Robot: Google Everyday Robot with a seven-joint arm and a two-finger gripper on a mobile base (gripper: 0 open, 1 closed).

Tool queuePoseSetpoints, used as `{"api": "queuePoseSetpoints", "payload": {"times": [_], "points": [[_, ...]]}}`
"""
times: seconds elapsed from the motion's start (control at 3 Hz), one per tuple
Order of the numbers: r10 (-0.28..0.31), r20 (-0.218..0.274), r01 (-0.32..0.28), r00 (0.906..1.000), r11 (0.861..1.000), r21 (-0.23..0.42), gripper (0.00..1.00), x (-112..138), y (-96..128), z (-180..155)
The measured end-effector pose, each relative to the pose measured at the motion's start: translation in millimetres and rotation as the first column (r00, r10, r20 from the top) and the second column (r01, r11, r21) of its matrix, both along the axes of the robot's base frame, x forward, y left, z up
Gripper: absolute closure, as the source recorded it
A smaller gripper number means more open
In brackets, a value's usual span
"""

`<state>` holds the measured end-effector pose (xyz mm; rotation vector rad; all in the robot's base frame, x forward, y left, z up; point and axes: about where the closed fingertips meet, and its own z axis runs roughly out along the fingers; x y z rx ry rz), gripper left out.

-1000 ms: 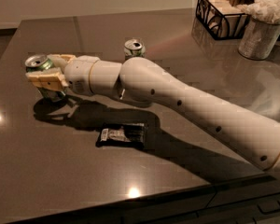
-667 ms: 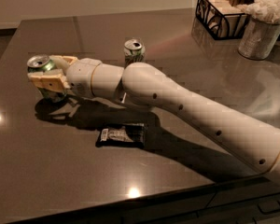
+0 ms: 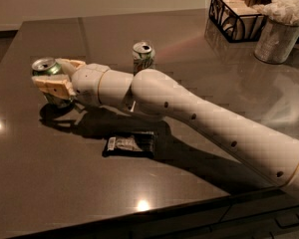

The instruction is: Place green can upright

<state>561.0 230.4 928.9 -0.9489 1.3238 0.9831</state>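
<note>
The green can [image 3: 46, 66] stands upright at the left of the dark table [image 3: 65, 183], silver top facing up. My gripper [image 3: 48, 72] is opening around the green can, with one finger [image 3: 71, 63] behind it and the other finger [image 3: 53, 86] in front. The can's base [image 3: 59, 102] is at or just above the table surface; I cannot tell whether it touches. My pale arm reaches in from the lower right.
A paler whitish can with green lettering [image 3: 143, 57] stands upright behind the arm. A black packet [image 3: 130, 144] lies flat in front of the arm. A wire basket [image 3: 236, 16] and a cup of napkins [image 3: 276, 34] stand at the back right.
The gripper has opened around the green can, which is still upright in nearly the same spot; at most a very slight shift to the right.
</note>
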Motion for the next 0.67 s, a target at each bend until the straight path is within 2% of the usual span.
{"api": "queuePoseSetpoints", "payload": {"times": [0.33,0.67], "points": [[0.003,0.001,-0.003,1.0000,1.000,0.000,0.00,-1.2,1.8,0.5],[0.004,0.001,-0.004,1.0000,1.000,0.000,0.00,-1.3,1.9,0.5]]}}
